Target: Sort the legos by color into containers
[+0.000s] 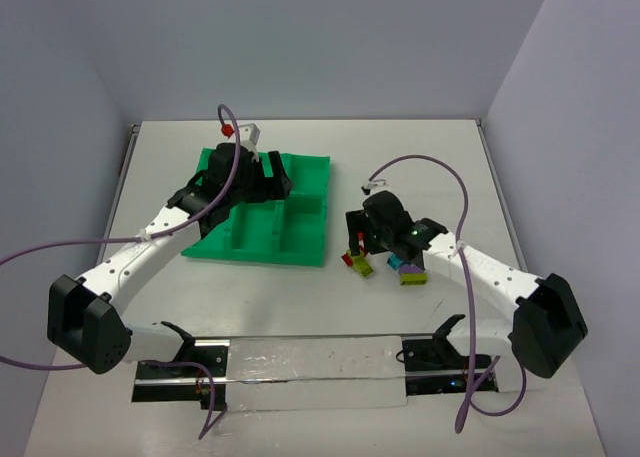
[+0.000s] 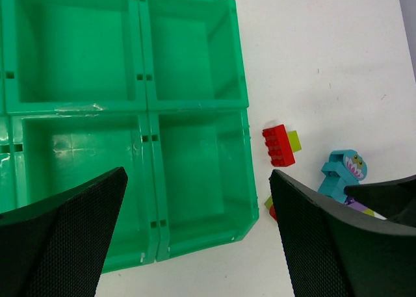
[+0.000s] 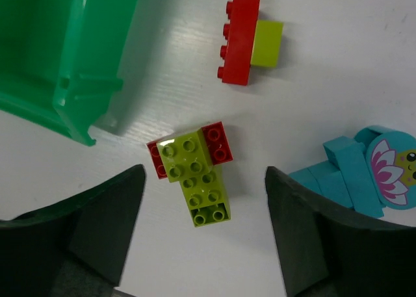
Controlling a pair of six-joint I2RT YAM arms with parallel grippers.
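The green tray (image 1: 300,217) lies left of centre; the compartments that show in the left wrist view (image 2: 195,63) are empty. My left gripper (image 1: 262,182) hovers over the tray, open and empty (image 2: 198,245). My right gripper (image 1: 362,245) is open (image 3: 205,238) above the loose legos, straddling a yellow-green brick stack (image 3: 198,177) that sits on a red brick (image 3: 218,141). A red brick joined to a yellow-green one (image 3: 244,40) lies farther off. A cyan piece with a flower face (image 3: 357,173) lies beside the right finger. A purple and yellow-green brick (image 1: 411,275) lies by the right arm.
The tray's near right corner (image 3: 58,63) is close to the left finger of my right gripper. The legos cluster just right of the tray (image 2: 279,145). A red and white part of my left wrist shows above the tray. Grey walls surround the white table.
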